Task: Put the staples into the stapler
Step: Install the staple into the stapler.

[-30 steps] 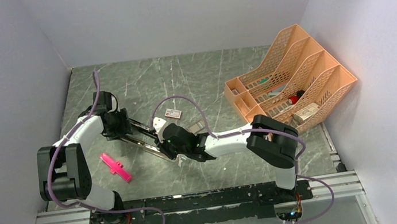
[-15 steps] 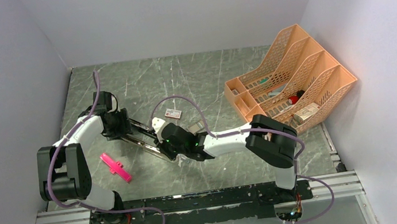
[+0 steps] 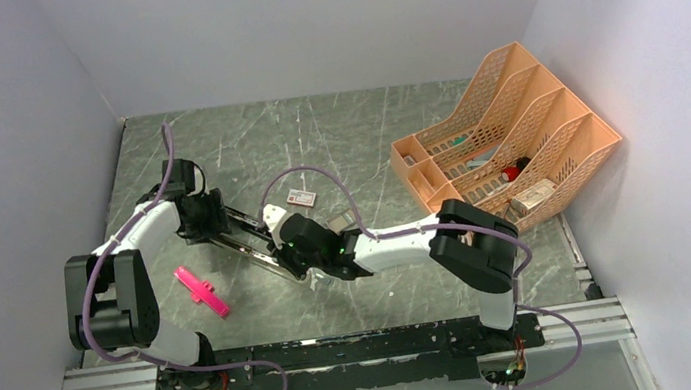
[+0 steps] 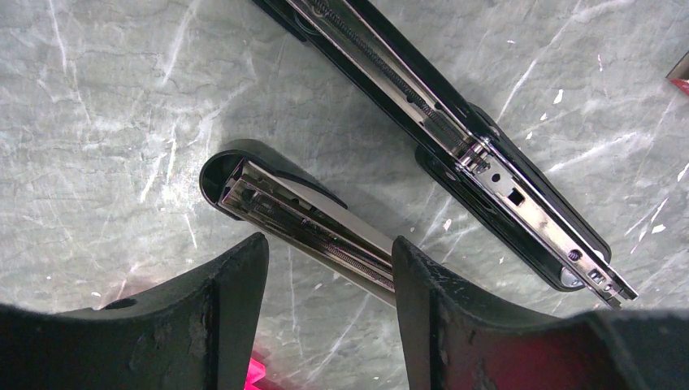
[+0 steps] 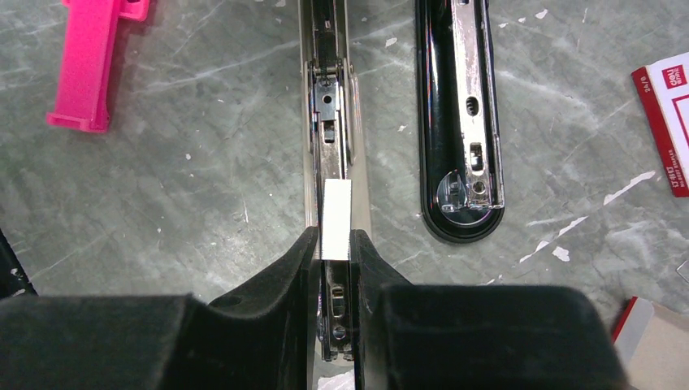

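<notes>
Stapler (image 5: 459,122) is flipped wide open on the counter (image 3: 364,132), roughly in the middle, lying diagonally between the two arms. So we're at the actual loading step.

The left claw (image 4: 327,260) sits half spread around the far end of the stapler's open top. It looks like it's bracing it, but from the wrist view I can't honestly tell if the pads press on it or just straddle it. The pink piece (image 3: 201,292) lies on the near left, well apart from everything, so it's no bother.

In the middle, the right claw (image 5: 331,244) is pinching the staples (image 5: 335,219), a short silvery strip, right above the rail (image 5: 333,97) and lined up with it lengthwise.

My guess for the next move: lower the strip so it sits square between the rail's side walls, then let go. The channel is barely wider than the strip, so any twist would probably hang it on an edge. There's also a metal block further along the rail that the strip shouldn't ride up on.

Room-wise, the black base lies just beside the rail on the right, so sideways slack there is thin. The two claws face each other along the stapler, so straight up looks like the easy way out. The box (image 5: 670,122) is near on the right, and the orange tray (image 3: 515,132) is well off.
</notes>
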`<state>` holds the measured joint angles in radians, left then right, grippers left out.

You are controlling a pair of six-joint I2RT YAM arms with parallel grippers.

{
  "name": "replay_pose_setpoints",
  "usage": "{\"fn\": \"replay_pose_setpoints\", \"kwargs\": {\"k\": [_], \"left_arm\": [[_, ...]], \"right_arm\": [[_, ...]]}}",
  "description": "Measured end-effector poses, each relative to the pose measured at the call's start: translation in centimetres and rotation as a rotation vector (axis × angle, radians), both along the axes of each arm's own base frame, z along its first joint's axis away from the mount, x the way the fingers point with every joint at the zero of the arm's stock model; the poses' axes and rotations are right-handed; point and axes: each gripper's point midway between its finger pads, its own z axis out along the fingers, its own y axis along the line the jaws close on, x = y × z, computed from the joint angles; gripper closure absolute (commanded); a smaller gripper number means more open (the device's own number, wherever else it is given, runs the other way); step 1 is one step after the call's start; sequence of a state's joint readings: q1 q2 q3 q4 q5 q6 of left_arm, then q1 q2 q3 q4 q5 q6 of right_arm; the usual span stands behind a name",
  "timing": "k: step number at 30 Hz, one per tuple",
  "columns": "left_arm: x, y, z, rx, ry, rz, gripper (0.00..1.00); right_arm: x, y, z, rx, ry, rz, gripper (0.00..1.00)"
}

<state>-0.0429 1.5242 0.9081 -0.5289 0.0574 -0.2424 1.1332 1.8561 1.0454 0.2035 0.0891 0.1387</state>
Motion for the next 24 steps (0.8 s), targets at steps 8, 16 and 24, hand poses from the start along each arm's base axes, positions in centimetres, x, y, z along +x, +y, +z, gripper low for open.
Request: {"fn": "replay_pose_setpoints", "kwargs": {"k": [8,16,24], "left_arm": [[0.0,0.0,0.0,0.000,0.000,0.000,0.38],[0.0,0.0,0.0,0.000,0.000,0.000,0.38],[0.0,0.0,0.0,0.000,0.000,-0.001,0.38]], "right_arm": [[0.2,0.1,1.1,0.018,-0.018,-0.005,1.00],[0.1,0.1,1.2,0.020,-0.016,-0.001,1.00],[0.1,0.1,1.2,0.020,-0.015,0.000,1.00]]}}
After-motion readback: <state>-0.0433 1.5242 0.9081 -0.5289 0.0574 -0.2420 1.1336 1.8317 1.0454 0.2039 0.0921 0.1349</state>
